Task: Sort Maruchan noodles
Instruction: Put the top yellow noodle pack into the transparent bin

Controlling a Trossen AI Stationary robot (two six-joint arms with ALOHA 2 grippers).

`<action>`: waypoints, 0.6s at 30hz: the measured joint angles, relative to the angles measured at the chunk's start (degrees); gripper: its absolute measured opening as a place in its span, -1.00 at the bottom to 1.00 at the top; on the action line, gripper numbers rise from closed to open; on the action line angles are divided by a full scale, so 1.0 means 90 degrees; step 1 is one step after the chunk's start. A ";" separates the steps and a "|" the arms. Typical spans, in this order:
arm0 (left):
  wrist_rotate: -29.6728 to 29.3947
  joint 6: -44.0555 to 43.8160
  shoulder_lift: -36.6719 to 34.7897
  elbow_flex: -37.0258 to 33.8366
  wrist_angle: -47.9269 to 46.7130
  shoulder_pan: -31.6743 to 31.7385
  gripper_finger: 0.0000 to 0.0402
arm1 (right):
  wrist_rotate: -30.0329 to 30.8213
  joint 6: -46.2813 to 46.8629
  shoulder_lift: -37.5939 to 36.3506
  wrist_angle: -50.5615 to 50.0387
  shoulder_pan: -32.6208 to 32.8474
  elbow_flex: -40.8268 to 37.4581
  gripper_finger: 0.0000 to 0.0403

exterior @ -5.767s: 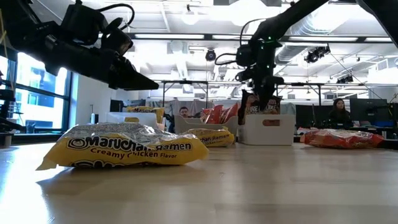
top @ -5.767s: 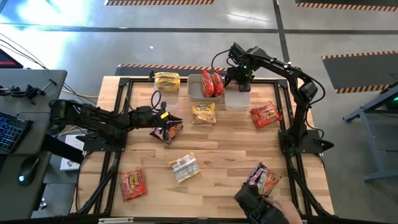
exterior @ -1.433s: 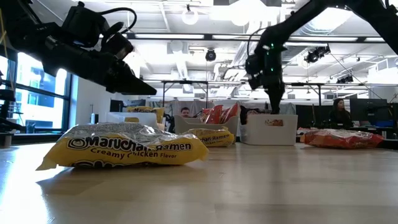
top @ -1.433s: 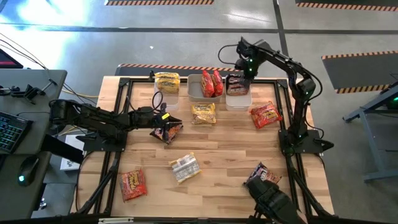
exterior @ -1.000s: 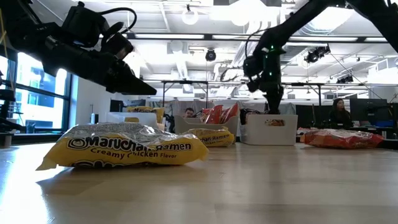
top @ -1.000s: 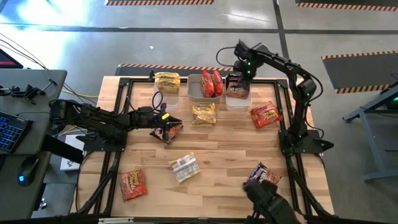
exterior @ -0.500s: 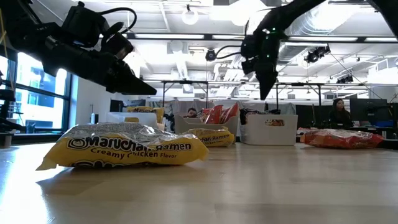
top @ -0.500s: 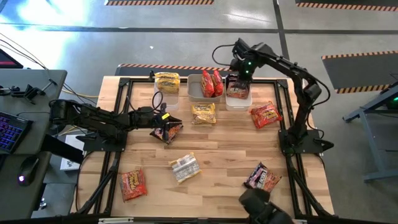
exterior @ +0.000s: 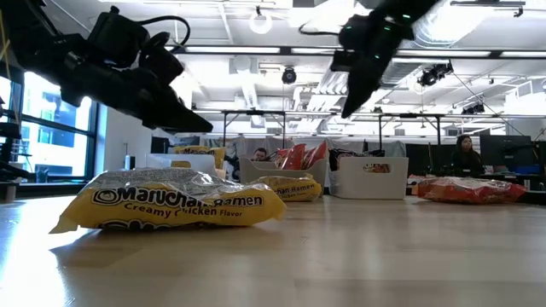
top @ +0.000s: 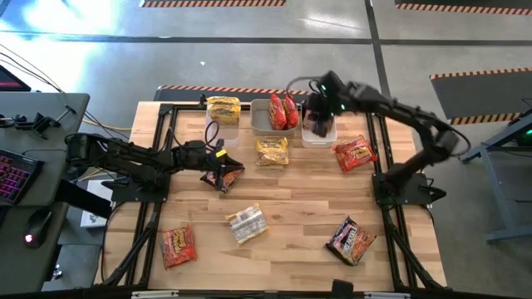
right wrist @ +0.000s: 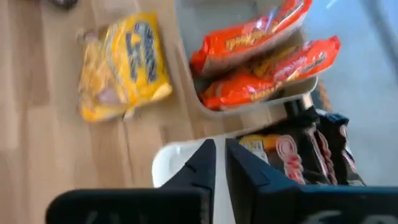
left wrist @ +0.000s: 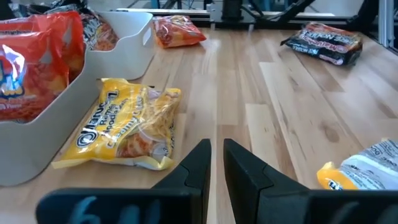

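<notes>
right pincer (top: 318, 115) (closed) above tub (top: 318, 135)

Both your arms are dark, near-black jointed links with thin black cables looping alongside. The left gripper (top: 226, 173) has a small yellow patch near its wrist. The right gripper (top: 319, 123) has a green light glowing behind it. Each gripper's fingers (left wrist: 196, 165) are black, wedge-shaped and tapering.

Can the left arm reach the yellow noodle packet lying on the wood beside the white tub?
Probably yes: the yellow crinkly noodle packet lies flat just ahead of the left tool, with bare wood between them.
</notes>
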 joint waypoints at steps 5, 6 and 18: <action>-0.0043 -0.0286 0.0002 0.0193 -0.0333 0.0023 -0.83 | 0.0097 0.0906 -0.1257 0.2984 0.0515 -0.2443 -0.99; -0.0055 -0.0311 0.0002 0.0261 -0.0497 0.0012 -0.83 | 0.0101 0.1116 -0.1461 0.3660 0.0666 -0.2887 -0.98; -0.0729 -0.0547 0.1105 0.1302 -0.1173 -0.0339 -0.51 | 0.0450 0.2406 -0.2051 0.6776 0.1865 -0.5100 -0.99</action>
